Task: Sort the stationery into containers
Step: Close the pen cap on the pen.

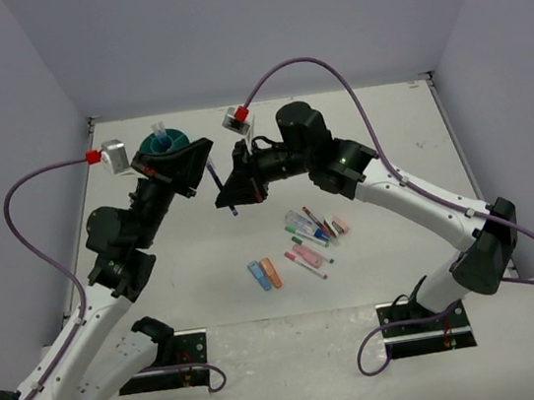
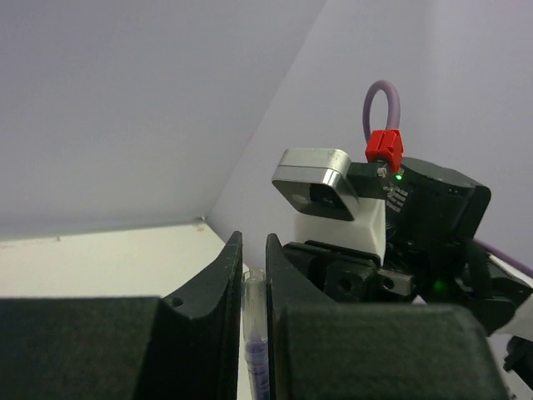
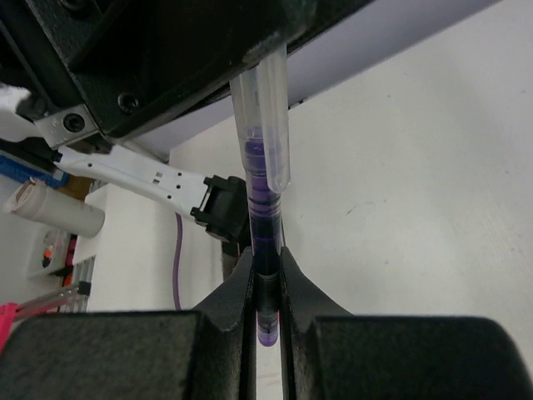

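A thin dark-blue pen (image 1: 224, 188) with a clear cap hangs above the table, held at both ends. My left gripper (image 1: 206, 161) is shut on its clear cap end (image 2: 253, 310). My right gripper (image 1: 234, 197) is shut on its dark lower end (image 3: 265, 250). The two grippers nearly meet. The teal tub (image 1: 161, 142) stands at the back left, partly hidden behind the left gripper. The other stationery lies on the table: several markers and pens (image 1: 314, 234), and a blue and an orange piece (image 1: 265, 274).
The right wrist's camera and red cable plug (image 2: 385, 152) sit close in front of the left gripper. Grey walls close the table at the back and both sides. The arm bases (image 1: 174, 352) stand at the near edge.
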`<state>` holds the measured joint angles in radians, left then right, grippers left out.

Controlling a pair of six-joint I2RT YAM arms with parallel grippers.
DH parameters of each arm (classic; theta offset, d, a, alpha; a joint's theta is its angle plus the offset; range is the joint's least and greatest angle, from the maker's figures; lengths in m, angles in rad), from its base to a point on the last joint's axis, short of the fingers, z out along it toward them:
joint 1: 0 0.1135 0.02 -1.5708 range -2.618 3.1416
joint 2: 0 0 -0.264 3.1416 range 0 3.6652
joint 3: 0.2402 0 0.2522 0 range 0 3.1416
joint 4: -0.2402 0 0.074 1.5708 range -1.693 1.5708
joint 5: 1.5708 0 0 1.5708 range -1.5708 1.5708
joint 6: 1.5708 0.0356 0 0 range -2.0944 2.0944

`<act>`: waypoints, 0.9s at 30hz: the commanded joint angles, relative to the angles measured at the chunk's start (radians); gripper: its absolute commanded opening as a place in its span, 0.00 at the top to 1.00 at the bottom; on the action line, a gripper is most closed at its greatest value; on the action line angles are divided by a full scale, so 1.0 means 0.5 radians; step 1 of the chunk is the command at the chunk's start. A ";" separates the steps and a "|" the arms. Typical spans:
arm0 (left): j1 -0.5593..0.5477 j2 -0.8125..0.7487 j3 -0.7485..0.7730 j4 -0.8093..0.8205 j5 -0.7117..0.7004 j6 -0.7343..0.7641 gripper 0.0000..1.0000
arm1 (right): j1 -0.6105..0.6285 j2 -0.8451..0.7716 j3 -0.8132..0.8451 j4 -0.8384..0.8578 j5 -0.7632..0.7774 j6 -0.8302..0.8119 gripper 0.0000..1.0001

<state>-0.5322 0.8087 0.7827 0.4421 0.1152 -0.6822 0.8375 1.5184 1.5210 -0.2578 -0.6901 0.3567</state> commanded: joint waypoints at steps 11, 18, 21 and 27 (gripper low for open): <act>-0.101 0.187 0.751 -0.927 0.879 0.244 0.71 | -0.057 -0.647 -0.730 0.977 -0.149 -0.083 1.00; -0.104 0.190 0.669 -0.649 1.115 0.214 0.73 | -0.055 -0.666 -0.680 0.887 -0.242 -0.078 1.00; -0.101 0.212 0.665 -0.612 1.150 0.209 0.76 | -0.056 -0.650 -0.645 0.836 -0.262 -0.085 1.00; -0.104 0.291 0.646 -0.571 1.196 0.175 1.00 | -0.058 -0.685 -0.635 0.819 -0.236 -0.106 1.00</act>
<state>-0.5850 0.9297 1.1179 0.1076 0.6552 -0.5838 0.8083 1.2037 1.1574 0.1371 -0.7992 0.3309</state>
